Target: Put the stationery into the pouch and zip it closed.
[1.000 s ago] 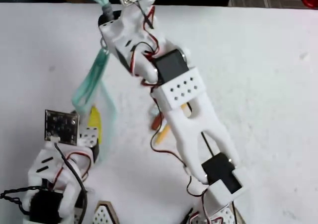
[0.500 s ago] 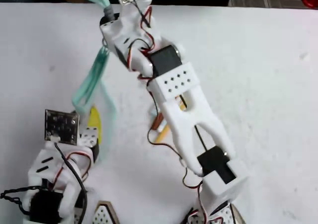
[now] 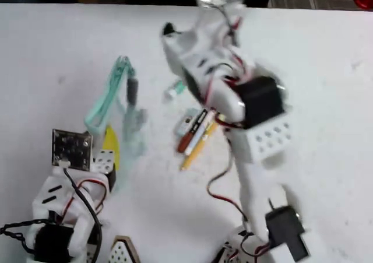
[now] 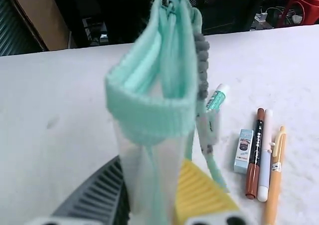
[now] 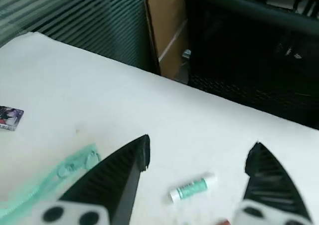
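Left gripper (image 4: 149, 185) clenched on one end of pouch (image 4: 149, 100), judged to steady it for loading | right gripper (image 5: 199, 145) spread wide over tube (image 5: 192, 187) on table (image 3: 320, 70), apparently poised to pick | pens (image 4: 259, 155), eraser (image 4: 244, 150) lie near pouch, unloaded

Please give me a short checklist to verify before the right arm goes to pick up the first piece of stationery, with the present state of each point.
1. Left gripper holds the pouch: ok, shut on it.
2. Pouch mouth open: cannot tell.
3. Right gripper open and empty: ok.
4. Tube free to grasp: ok, it lies alone on the table, seen between the right fingers.
5. Stationery in the pouch: not ok; the eraser, marker, white pen and orange pen lie side by side on the table.
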